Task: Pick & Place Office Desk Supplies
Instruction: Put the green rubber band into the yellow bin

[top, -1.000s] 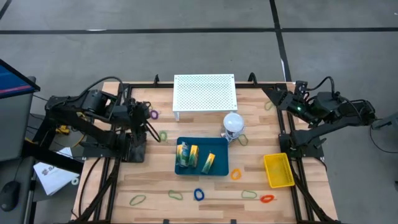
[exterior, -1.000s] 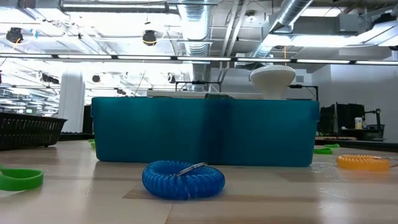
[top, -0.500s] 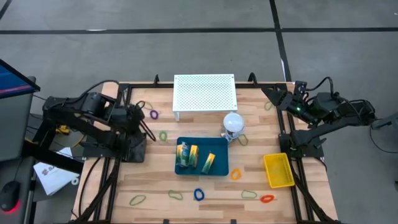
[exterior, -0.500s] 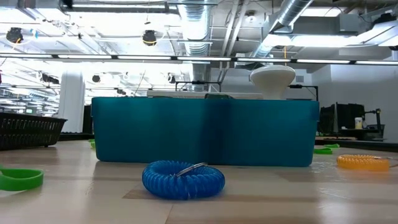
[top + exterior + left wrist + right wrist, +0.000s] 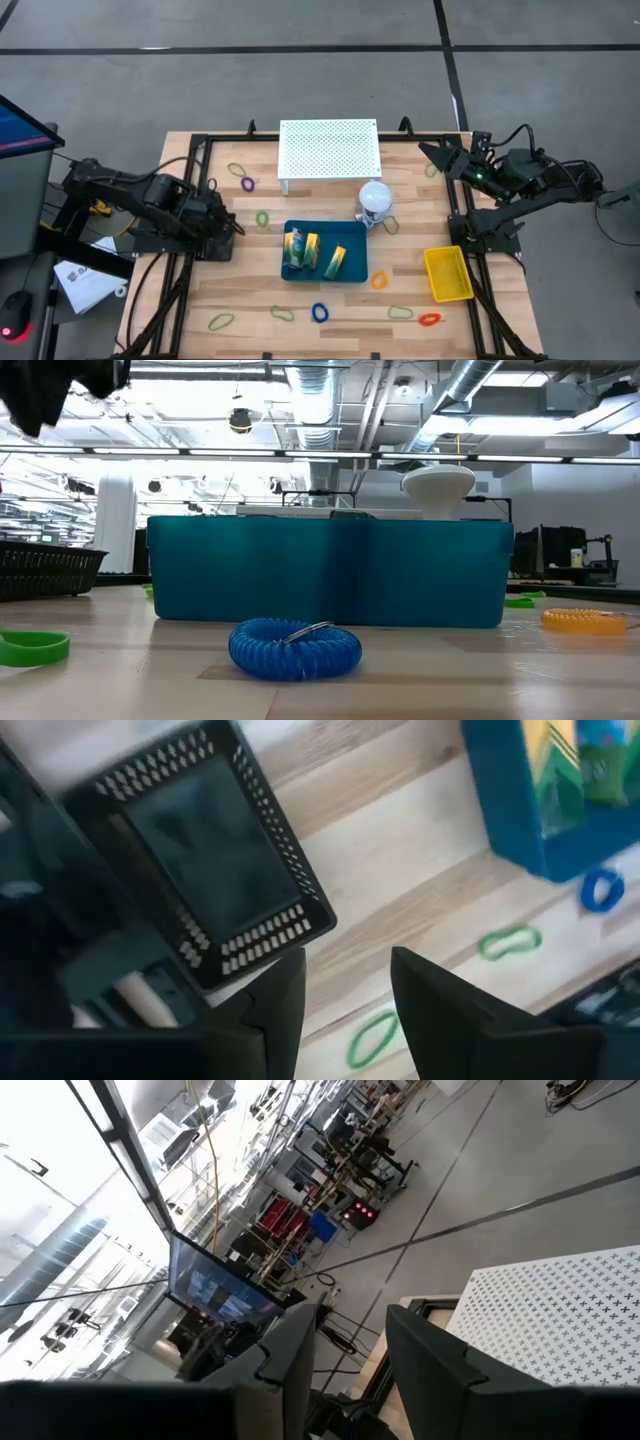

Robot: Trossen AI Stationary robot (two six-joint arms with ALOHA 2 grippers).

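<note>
The blue bin [image 5: 325,252] at mid-surface already holds the crayon box [image 5: 294,248] and packets [image 5: 335,261], so remaining work is the loops [image 5: 320,312] scattered around it. The left gripper [image 5: 228,226] hovers over the black basket [image 5: 215,870] left of the bin, fingers [image 5: 275,1005] parted, empty. The right gripper [image 5: 432,152] waits far right of it, fingers parted, empty. Open surface rings the bin.

In the low view the blue bin [image 5: 330,572] hides its contents from us, and the white ball [image 5: 438,485] shows only its top behind it; the black basket [image 5: 45,572] is cut off left of the bin.
</note>
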